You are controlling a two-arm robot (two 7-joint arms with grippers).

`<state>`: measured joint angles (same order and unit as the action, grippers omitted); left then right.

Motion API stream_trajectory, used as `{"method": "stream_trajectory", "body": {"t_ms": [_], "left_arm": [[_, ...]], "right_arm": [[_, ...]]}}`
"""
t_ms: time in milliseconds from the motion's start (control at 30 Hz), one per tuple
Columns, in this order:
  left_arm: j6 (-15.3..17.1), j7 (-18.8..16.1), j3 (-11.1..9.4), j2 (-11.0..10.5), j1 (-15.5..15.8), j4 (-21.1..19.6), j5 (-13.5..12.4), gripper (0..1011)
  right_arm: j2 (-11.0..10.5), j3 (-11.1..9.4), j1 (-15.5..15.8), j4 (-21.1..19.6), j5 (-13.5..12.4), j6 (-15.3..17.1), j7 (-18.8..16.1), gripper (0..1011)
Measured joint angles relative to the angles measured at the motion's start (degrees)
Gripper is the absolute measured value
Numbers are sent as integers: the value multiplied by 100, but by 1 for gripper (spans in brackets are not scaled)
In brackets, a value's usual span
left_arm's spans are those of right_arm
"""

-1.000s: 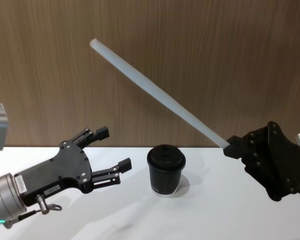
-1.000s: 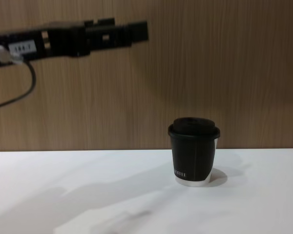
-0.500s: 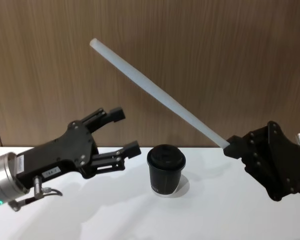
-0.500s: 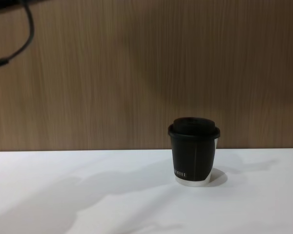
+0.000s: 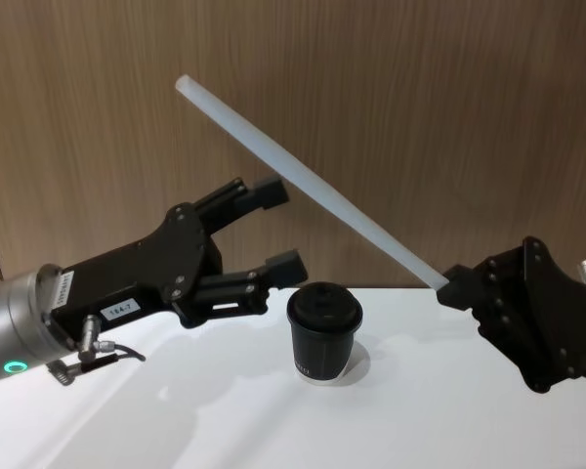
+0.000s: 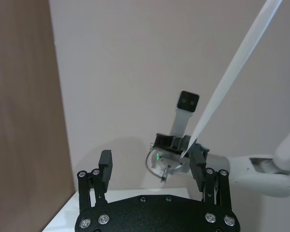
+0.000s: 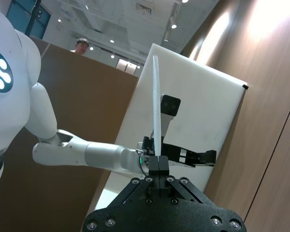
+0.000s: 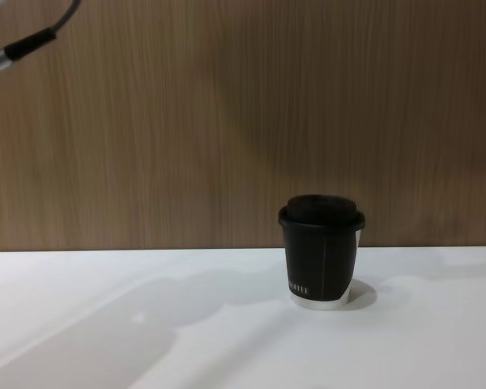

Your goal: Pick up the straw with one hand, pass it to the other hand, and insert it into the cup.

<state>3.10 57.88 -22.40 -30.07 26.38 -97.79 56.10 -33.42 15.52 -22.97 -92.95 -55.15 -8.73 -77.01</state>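
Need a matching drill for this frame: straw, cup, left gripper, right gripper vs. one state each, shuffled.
Things:
1. straw
2. cup
3. left gripper
4. right gripper

States:
A. open, in the air, fingers pointing toward the straw
B. upright on the table, lid on
C. shut on the straw's lower end
D. tilted in the air, free end up and to the left

Pairs: 1-D, 2-B, 3-A, 4-C

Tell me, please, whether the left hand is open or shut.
Open. The left hand has its two fingers spread apart, with the straw near them, not pinched between them. The right hand holds the straw's lower end.
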Motion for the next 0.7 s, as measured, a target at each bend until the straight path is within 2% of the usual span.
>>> {"method": "stream_trajectory", "body": {"t_ms": [700], "left_arm": [[58,467,-317,172,437,165,255,1003]], "right_arm": [[0,0,0,0,1,0,0,1]]}}
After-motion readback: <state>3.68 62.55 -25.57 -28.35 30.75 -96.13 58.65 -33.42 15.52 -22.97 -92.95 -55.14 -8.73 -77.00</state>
